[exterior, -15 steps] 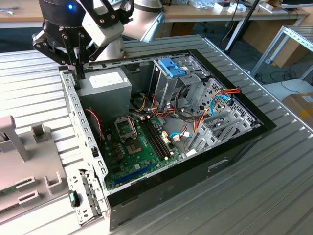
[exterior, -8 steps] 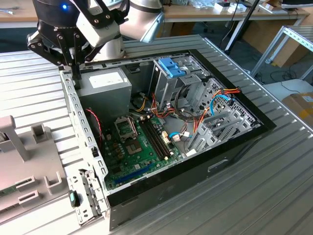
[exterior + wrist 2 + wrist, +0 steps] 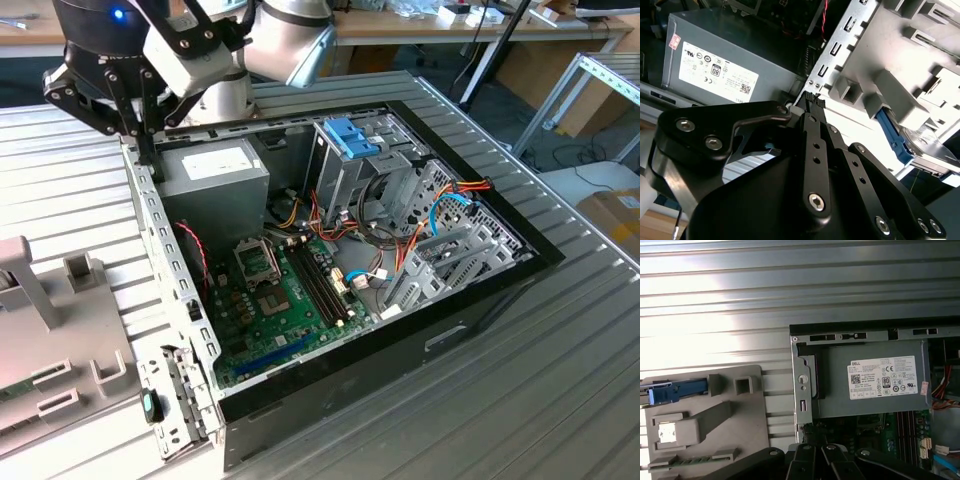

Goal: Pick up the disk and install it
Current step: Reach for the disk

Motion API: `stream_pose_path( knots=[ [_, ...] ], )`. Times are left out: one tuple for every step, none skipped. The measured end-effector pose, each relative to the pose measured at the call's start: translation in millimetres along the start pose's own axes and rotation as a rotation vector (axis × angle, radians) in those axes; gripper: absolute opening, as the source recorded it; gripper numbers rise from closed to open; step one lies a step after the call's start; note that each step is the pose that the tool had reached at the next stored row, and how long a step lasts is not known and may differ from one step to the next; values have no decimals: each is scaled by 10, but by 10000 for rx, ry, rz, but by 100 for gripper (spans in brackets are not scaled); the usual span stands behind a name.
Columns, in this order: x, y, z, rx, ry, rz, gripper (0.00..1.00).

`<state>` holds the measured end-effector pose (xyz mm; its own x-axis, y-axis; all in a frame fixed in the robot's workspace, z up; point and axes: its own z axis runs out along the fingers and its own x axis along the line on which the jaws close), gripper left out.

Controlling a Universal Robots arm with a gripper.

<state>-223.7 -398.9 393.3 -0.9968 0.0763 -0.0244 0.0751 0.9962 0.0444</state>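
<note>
1 pincer (image 3: 812,98): jaws drawn together, tips meeting, nothing held between them. In the exterior view it hangs at 10 o'clock of the open computer case (image 3: 172,262), just beside the rear wall near the power supply (image 3: 215,185); contact cannot be told. The disk (image 3: 676,391) lies in the grey fixture (image 3: 70,340), at 8 o'clock of the case, apart from the pincer.

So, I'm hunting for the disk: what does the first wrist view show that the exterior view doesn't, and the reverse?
First wrist view: the disk, blue-framed, resting on the grey fixture. Exterior view: the blue-topped drive cage inside the case. Both: that fixture, the power supply, and the gripper by the case's edge.
</note>
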Motion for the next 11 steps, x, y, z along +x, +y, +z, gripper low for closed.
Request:
stream_pose_path(
  knots=[
    [9,-1,0,0,0,0,11],
    [19,-1,0,-1,-1,0,11],
    [24,-2,0,-1,-1,0,11],
    [24,-2,0,0,0,-1,11],
    [24,-2,-1,1,0,-1,11],
    [25,-2,-1,1,0,0,11],
    [26,-2,-1,0,0,-1,11],
    [26,-2,-1,0,0,-1,11],
    [26,-2,-1,0,0,-1,11],
    [26,-2,-1,0,0,-1,11],
    [27,-2,-1,0,0,-1,11]
  ],
)
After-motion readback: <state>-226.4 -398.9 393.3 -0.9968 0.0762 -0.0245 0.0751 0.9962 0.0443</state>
